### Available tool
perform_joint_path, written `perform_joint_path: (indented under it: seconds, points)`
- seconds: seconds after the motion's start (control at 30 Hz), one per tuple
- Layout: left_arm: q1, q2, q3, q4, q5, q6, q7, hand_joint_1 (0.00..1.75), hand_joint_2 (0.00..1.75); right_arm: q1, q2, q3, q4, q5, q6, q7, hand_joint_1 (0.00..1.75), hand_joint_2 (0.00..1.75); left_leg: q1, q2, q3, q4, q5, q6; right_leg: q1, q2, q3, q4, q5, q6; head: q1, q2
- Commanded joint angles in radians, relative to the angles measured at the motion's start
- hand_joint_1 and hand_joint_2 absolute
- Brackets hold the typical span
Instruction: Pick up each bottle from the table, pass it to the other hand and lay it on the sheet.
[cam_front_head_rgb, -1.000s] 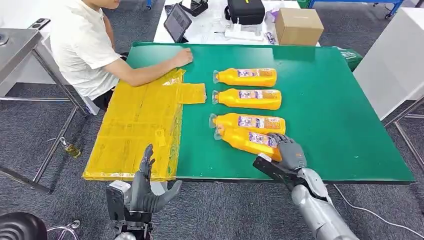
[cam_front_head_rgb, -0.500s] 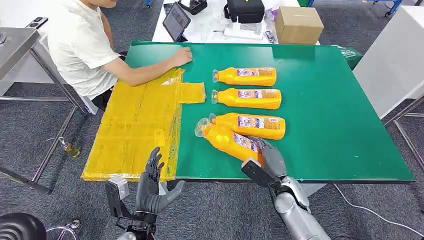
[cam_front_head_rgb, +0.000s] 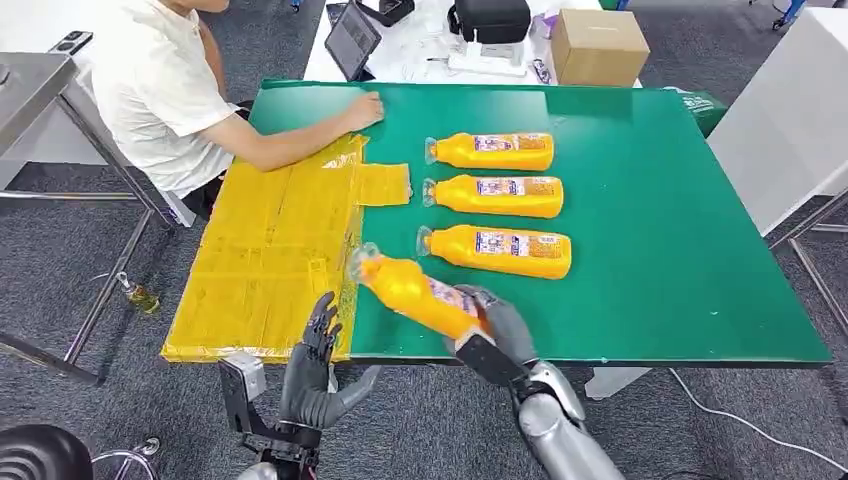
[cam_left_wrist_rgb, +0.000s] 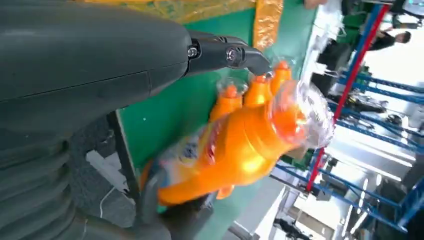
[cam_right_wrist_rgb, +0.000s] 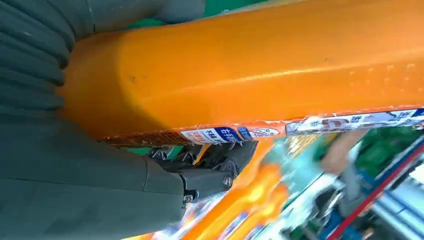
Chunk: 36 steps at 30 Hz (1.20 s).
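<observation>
Held bottle: glossy orange plastic bottle with a white-and-blue label and a clear film-wrapped cap (cam_front_head_rgb: 415, 293), lower centre of the head view, lifted off the table and tilted, cap toward the upper left, base buried in the right hand. In the left wrist view (cam_left_wrist_rgb: 235, 150) its cap end points at the camera; in the right wrist view (cam_right_wrist_rgb: 250, 65) its body spans the upper frame.

Right hand: grey many-fingered hand (cam_front_head_rgb: 495, 330), lower centre, over the table's near edge, fingers wrapped around the bottle's base end. Grasping the held bottle; dark fingers (cam_right_wrist_rgb: 220, 160) press against its labelled side.

Left hand: dark grey hand (cam_front_head_rgb: 312, 370), lower left, just in front of the table's near edge, palm turned toward the bottle, fingers up and apart, thumb out to the side. Holds nothing; not touching the bottle.

Yellow sheet: crinkled yellow plastic sheet (cam_front_head_rgb: 270, 250), left of centre, lying flat on the left part of the table. The held bottle's cap hangs near its right edge.

Remaining bottles: three matching orange bottles lying on their sides in a column, centre of frame, caps to the left: far (cam_front_head_rgb: 495, 152), middle (cam_front_head_rgb: 500, 196), near (cam_front_head_rgb: 505, 250).

Table: green-topped table (cam_front_head_rgb: 680, 230).

Person: seated in a white shirt (cam_front_head_rgb: 160, 80), upper left, with one hand (cam_front_head_rgb: 365, 110) resting on the table's far left part.

Background: brown cardboard box (cam_front_head_rgb: 598, 45), top right of centre.
</observation>
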Motion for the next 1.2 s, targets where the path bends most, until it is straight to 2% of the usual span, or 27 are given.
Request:
perform_joint_path:
  seconds: [0.03, 0.17, 0.2, 0.3, 0.4, 0.5, 0.77, 0.87, 0.9, 1.03, 1.07, 1.1, 1.13, 1.2]
  points:
    - [-0.042, 0.012, -0.015, 0.073, 0.004, 0.028, 0.003, 0.0, 1.75, 0.03, 0.048, 0.192, -0.042, -0.035, -0.037, -0.063, 1.59, 1.75, 0.0, 0.001, 0.002, -0.001, -0.001, 0.001, 0.001, 0.0, 0.002, -0.001, -0.001, -0.002, 0.0, 0.0]
    - [-0.055, 0.004, -0.005, 0.093, 0.013, 0.041, 0.005, 0.0, 1.75, 0.041, 0.061, 0.239, -0.066, -0.032, -0.066, -0.074, 1.54, 1.75, 0.0, 0.001, 0.003, -0.001, -0.001, 0.001, 0.001, -0.001, 0.003, -0.001, -0.001, -0.003, 0.0, 0.0]
    - [-0.058, 0.002, -0.006, 0.094, 0.015, 0.039, 0.003, 0.0, 1.75, 0.038, 0.064, 0.253, -0.058, -0.029, -0.069, -0.075, 1.48, 1.75, 0.0, 0.001, 0.002, -0.001, -0.001, 0.001, 0.001, -0.001, 0.002, -0.001, -0.001, -0.003, 0.0, 0.0]
    - [-0.063, -0.001, -0.01, 0.082, -0.04, 0.079, -0.043, 0.0, 1.75, 0.024, 0.066, 0.288, -0.019, -0.049, -0.088, -0.079, 1.48, 1.75, 0.0, 0.0, 0.0, -0.001, -0.001, 0.001, 0.001, -0.001, 0.0, -0.001, -0.001, -0.002, 0.0, 0.0]
    - [-0.07, -0.003, -0.009, 0.067, -0.021, 0.073, -0.03, 0.0, 1.75, 0.014, 0.063, 0.312, 0.021, -0.04, -0.107, -0.091, 1.45, 1.75, 0.0, 0.0, 0.001, -0.001, 0.0, 0.001, 0.0, -0.001, 0.001, -0.001, -0.001, -0.002, 0.0, 0.0]
    - [-0.069, 0.002, -0.01, 0.056, 0.009, 0.047, -0.025, 0.0, 1.75, 0.008, 0.067, 0.315, 0.069, -0.046, -0.124, -0.102, 1.5, 1.75, 0.0, -0.001, 0.0, -0.001, 0.0, 0.001, 0.0, -0.001, 0.001, -0.001, -0.001, -0.002, 0.0, 0.0]
    - [-0.066, 0.004, -0.012, 0.05, 0.036, 0.022, -0.017, 0.0, 1.75, 0.005, 0.07, 0.317, 0.088, -0.051, -0.124, -0.107, 1.48, 1.75, 0.0, 0.0, 0.002, -0.001, -0.001, 0.001, 0.001, -0.002, 0.003, -0.001, -0.002, -0.003, 0.0, 0.0]
    - [-0.065, 0.001, -0.006, 0.044, 0.097, -0.021, -0.012, 0.0, 1.75, -0.005, 0.078, 0.331, 0.114, -0.056, -0.113, -0.117, 1.48, 1.75, 0.0, 0.0, 0.002, -0.001, -0.001, 0.002, 0.001, -0.002, 0.002, -0.001, -0.002, -0.003, 0.0, 0.0]
    - [-0.061, 0.013, -0.002, 0.016, 0.226, -0.177, -0.035, 0.0, 1.75, -0.012, 0.084, 0.338, 0.149, -0.065, -0.078, -0.108, 1.41, 1.75, 0.0, 0.0, 0.001, -0.001, -0.001, 0.001, 0.001, -0.001, 0.001, -0.001, -0.001, -0.003, 0.0, 0.0]
    - [-0.032, 0.006, 0.017, -0.038, 0.313, -0.266, 0.027, 0.0, 1.75, -0.031, 0.1, 0.343, 0.238, -0.081, -0.098, -0.145, 1.43, 1.75, 0.0, 0.001, 0.0, -0.001, -0.001, 0.001, 0.001, 0.0, 0.0, -0.001, -0.001, -0.002, 0.0, 0.0]
    - [-0.025, 0.002, 0.014, -0.044, 0.319, -0.28, 0.032, 0.38, 1.75, -0.032, 0.097, 0.351, 0.235, -0.083, -0.101, -0.145, 1.45, 1.75, 0.0, 0.001, 0.002, -0.001, -0.001, 0.002, 0.001, -0.001, 0.002, -0.001, -0.001, -0.003, 0.0, 0.0]
    - [-0.023, 0.002, 0.011, -0.045, 0.326, -0.292, 0.033, 1.38, 1.75, -0.032, 0.097, 0.357, 0.235, -0.085, -0.098, -0.145, 1.45, 1.75, 0.0, 0.001, 0.001, -0.001, -0.001, 0.001, 0.001, -0.001, 0.002, -0.001, -0.001, -0.003, 0.0, 0.0]
    - [-0.028, 0.009, 0.006, -0.041, 0.327, -0.302, 0.035, 1.45, 1.75, -0.035, 0.098, 0.362, 0.237, -0.087, -0.097, -0.145, 1.45, 1.75, 0.0, 0.0, 0.003, -0.001, -0.002, 0.002, 0.001, -0.001, 0.003, -0.002, -0.002, -0.004, 0.0, 0.0]
    - [-0.038, 0.016, 0.008, -0.027, 0.331, -0.317, 0.031, 1.75, 1.75, -0.038, 0.102, 0.366, 0.243, -0.087, -0.096, -0.145, 1.47, 1.75, 0.0, -0.001, 0.0, -0.001, -0.001, 0.001, 0.001, -0.002, 0.001, -0.001, -0.001, -0.003, 0.0, 0.0]
